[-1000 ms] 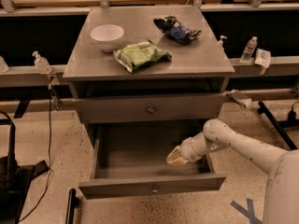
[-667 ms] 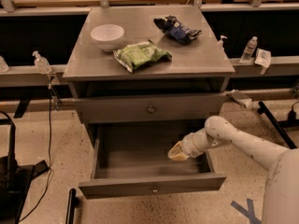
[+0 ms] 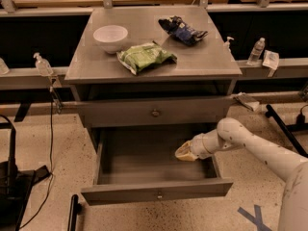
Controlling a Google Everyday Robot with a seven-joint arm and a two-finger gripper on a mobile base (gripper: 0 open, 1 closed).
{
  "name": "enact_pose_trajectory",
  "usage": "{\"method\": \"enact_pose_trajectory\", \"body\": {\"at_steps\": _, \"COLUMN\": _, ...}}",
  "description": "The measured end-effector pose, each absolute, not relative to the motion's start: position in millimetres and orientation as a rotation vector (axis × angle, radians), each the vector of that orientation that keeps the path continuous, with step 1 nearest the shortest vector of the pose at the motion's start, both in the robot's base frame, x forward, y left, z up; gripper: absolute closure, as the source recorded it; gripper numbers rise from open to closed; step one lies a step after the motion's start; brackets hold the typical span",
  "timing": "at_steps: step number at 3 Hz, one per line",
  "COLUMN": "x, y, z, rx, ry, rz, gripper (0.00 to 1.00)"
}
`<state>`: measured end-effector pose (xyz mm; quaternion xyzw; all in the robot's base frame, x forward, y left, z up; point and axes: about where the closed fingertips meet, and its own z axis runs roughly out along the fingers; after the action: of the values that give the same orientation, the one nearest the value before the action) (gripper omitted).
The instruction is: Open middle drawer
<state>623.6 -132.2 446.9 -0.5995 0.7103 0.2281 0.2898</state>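
The middle drawer (image 3: 156, 189) is pulled far out of the grey cabinet, and its bare grey floor (image 3: 144, 155) holds nothing. A small round knob (image 3: 159, 195) sits at the centre of its flat front. My gripper (image 3: 185, 152) reaches in from the right on the white arm (image 3: 250, 146). It hangs inside the open drawer near the right wall, a little above the floor and well behind the front panel. It touches nothing that I can see.
The top drawer (image 3: 155, 113) above is closed. On the cabinet top lie a white bowl (image 3: 110, 35), a green chip bag (image 3: 146, 57) and a blue bag (image 3: 183, 30). Bottles (image 3: 256, 51) stand on the side rails. Black equipment and cables (image 3: 12, 186) sit on the floor at left.
The gripper has risen slightly inside the drawer and drifted a little toward the back. The drawer has stayed where it was.
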Motion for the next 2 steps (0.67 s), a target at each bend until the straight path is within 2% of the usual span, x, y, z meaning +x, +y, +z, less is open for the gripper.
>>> {"method": "enact_pose_trajectory", "body": {"at_steps": 2, "x": 622.0, "y": -128.2, "z": 444.0, "rx": -1.604, "ry": 1.893, "rz": 0.618, "gripper": 0.39}}
